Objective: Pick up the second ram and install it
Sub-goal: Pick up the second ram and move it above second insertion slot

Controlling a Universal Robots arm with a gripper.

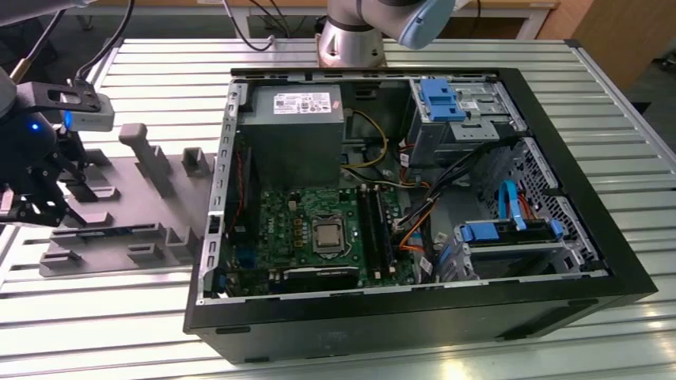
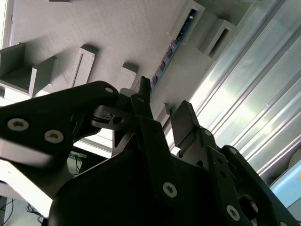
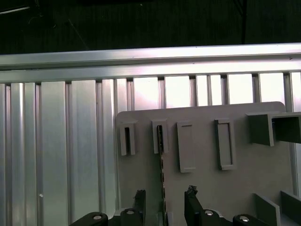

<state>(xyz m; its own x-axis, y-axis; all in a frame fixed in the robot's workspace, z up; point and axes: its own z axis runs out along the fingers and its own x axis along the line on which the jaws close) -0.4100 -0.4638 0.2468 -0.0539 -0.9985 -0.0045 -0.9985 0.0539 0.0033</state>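
Observation:
The second ram (image 3: pixel 161 160) is a thin blue-green stick standing on edge in a slot of the grey holder tray (image 3: pixel 207 183); the second wrist view shows its edge (image 2: pixel 172 46) running away from the fingers. My gripper (image 3: pixel 165 197) is open and hangs just above the tray, one black finger (image 3: pixel 139 201) on each side of the stick's near end, not touching it. In the exterior view the gripper (image 1: pixel 37 202) is at the far left, over the tray (image 1: pixel 138 202). Black memory slots (image 1: pixel 372 229) lie on the green motherboard (image 1: pixel 306 222) inside the open case.
The open black computer case (image 1: pixel 423 317) takes up the middle and right of the slatted metal table (image 1: pixel 95 317). Grey blocks and posts (image 1: pixel 142 150) rise from the tray. Cables, blue drive bays (image 1: pixel 444 99) and a power supply (image 1: pixel 290 127) crowd the case.

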